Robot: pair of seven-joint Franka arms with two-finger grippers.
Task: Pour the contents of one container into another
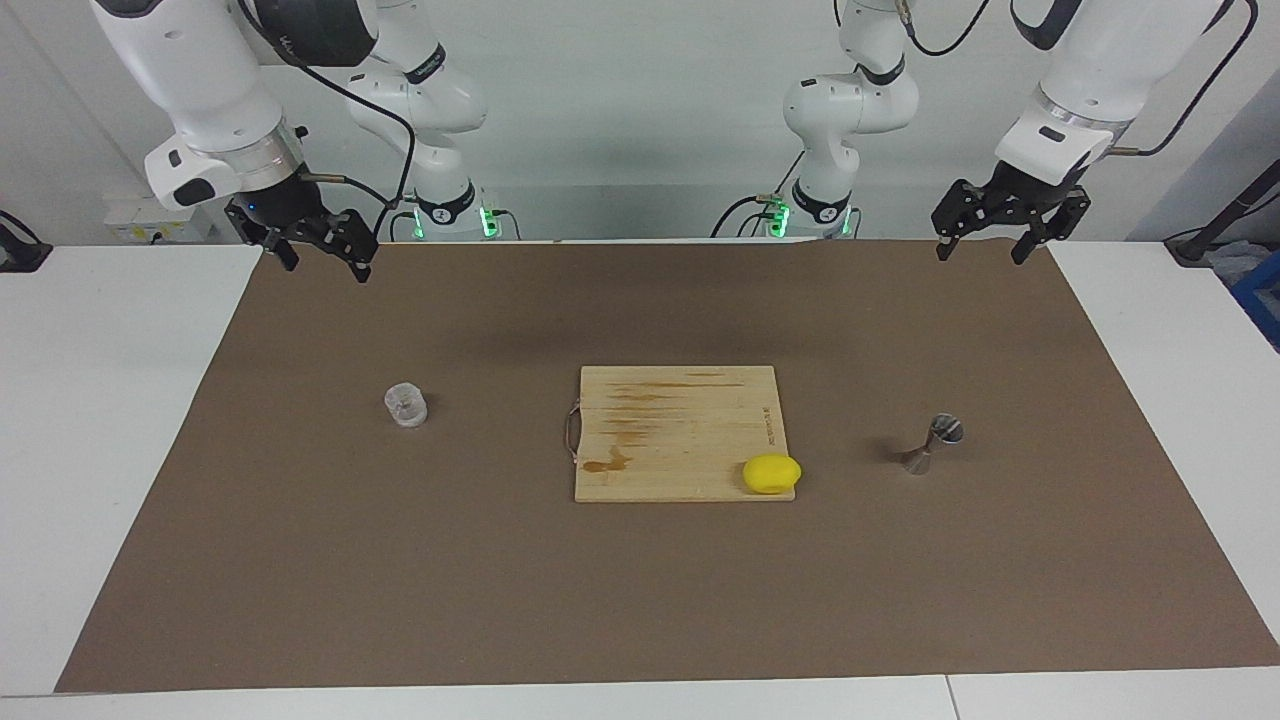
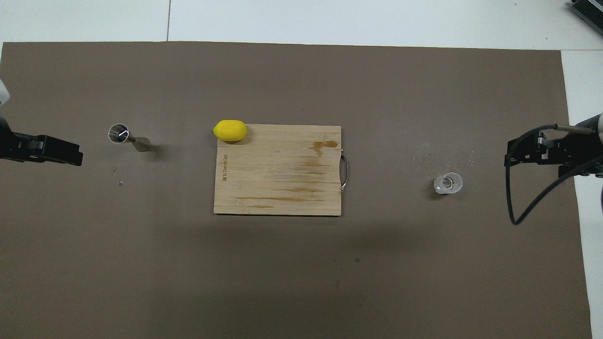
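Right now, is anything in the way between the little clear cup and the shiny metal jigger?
Yes. The wooden cutting board with a yellow lemon on its corner lies between the small clear cup and the steel hourglass jigger.

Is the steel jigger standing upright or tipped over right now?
Upright. The jigger stands on its lower cone on the brown mat, round mouth facing up in the overhead view, with nothing touching it.
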